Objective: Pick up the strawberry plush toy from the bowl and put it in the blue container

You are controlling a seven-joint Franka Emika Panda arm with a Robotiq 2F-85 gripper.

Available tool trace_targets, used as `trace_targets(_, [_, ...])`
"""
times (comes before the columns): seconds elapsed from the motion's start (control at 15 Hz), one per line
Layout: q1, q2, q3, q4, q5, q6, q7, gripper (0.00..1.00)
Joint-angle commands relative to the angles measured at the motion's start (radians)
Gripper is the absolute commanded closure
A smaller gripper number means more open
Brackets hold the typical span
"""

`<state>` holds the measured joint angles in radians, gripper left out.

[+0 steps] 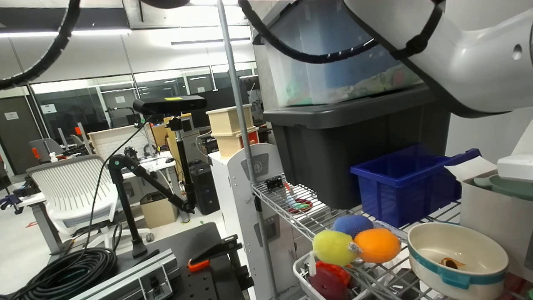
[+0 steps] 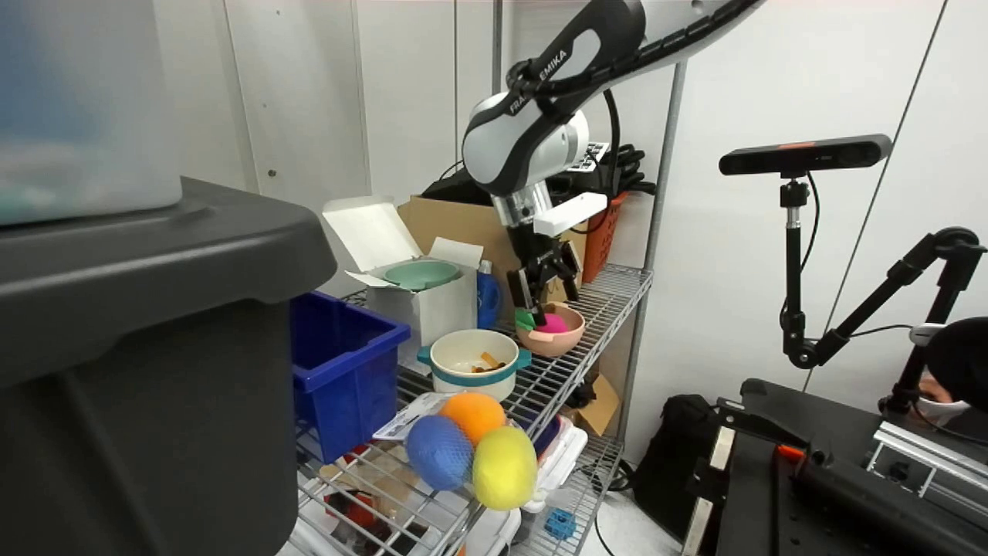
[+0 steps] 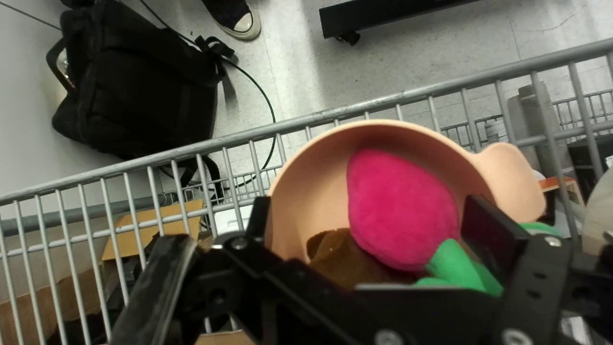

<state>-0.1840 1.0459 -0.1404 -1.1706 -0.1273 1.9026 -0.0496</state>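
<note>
The strawberry plush toy (image 3: 402,206) is bright pink with green leaves. It lies in the round peach bowl (image 3: 306,191), next to a brown soft thing (image 3: 340,254). In an exterior view the toy (image 2: 553,324) shows partly above the rim of the bowl (image 2: 552,345). My gripper (image 3: 371,215) is open over the bowl. Its right finger is close to the toy's leaf end; its left finger is at the bowl's left side, apart from the toy. The gripper (image 2: 549,300) points down in an exterior view. The blue container (image 1: 402,200) stands on the shelf; it also shows here (image 2: 347,401).
A cream pot with a teal band (image 2: 475,378) stands between the bowl and the blue container. Blue, orange and yellow plush balls (image 2: 502,467) lie near the shelf's front edge. A white box (image 2: 448,305) stands behind. A dark grey bin (image 1: 329,158) adjoins the container.
</note>
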Motion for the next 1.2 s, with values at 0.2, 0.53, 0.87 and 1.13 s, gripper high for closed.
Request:
trace_targets(0.2, [-0.014, 0.069, -0.005, 0.095, -0.001, -0.032, -0.012, 0.36])
trace_targets(0.53, [-0.017, 0.08, -0.007, 0.112, -0.001, -0.032, -0.013, 0.74])
trace_targets(0.87, [-0.021, 0.069, -0.002, 0.119, 0.006, -0.037, -0.018, 1.0])
trace_targets(1.13, [-0.014, 0.045, 0.003, 0.107, 0.004, -0.037, -0.025, 0.97])
